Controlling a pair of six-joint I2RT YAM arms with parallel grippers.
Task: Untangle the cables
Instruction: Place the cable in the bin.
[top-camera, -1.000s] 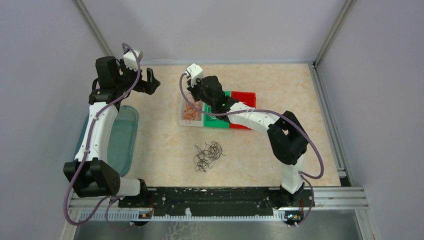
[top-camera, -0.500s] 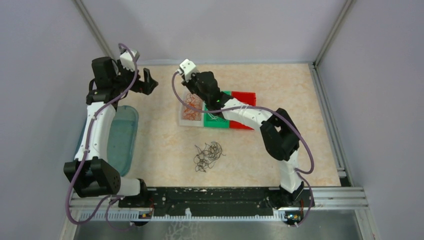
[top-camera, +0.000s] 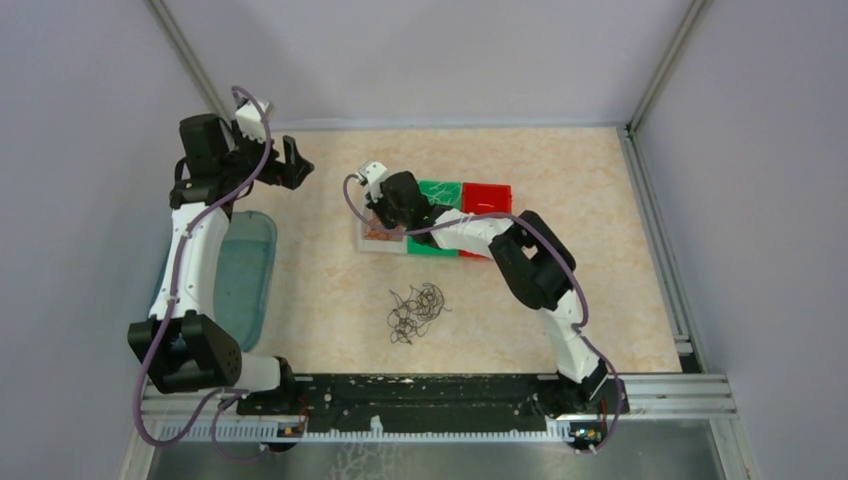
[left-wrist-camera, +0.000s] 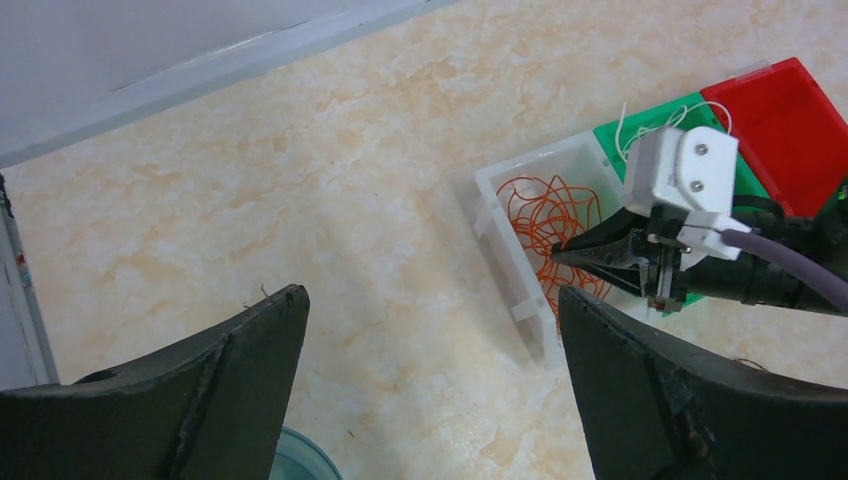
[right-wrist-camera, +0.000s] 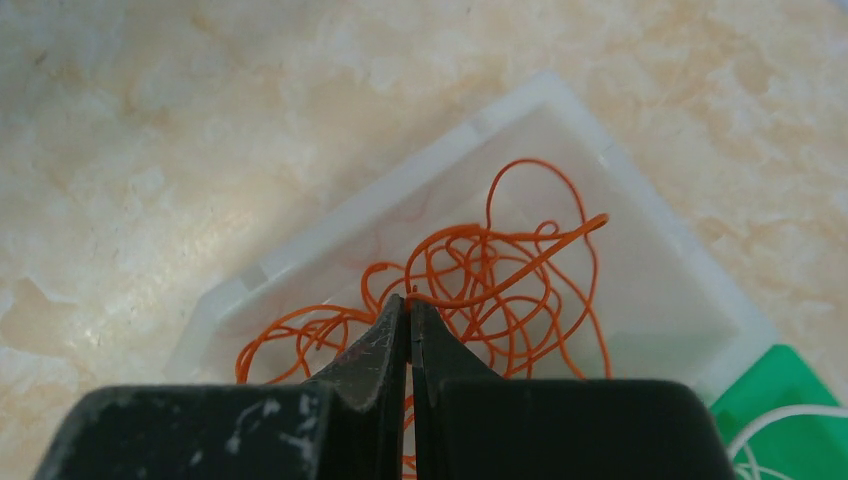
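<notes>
Orange cables (right-wrist-camera: 520, 270) lie coiled in a white bin (right-wrist-camera: 330, 235). My right gripper (right-wrist-camera: 408, 302) is down inside that bin, its jaws shut on a strand of orange cable at the tips. In the top view the right gripper (top-camera: 378, 212) hides most of the white bin (top-camera: 366, 243). A tangle of black cables (top-camera: 417, 309) lies on the table in front of the bins. White cables (left-wrist-camera: 628, 128) lie in the green bin (left-wrist-camera: 612, 140). My left gripper (top-camera: 292, 160) is open and empty, held high at the far left; its wrist view (left-wrist-camera: 430, 293) looks down at the orange cables (left-wrist-camera: 540, 213).
A red bin (top-camera: 487, 197) stands right of the green bin (top-camera: 437, 189). A teal tray (top-camera: 246, 280) lies by the left arm. Walls and a metal frame close in the marbled table (top-camera: 600, 200) at the back and sides.
My right gripper has come down and nearer, from above the bins into the white bin, still shut. My left gripper has shifted slightly left and stays open.
</notes>
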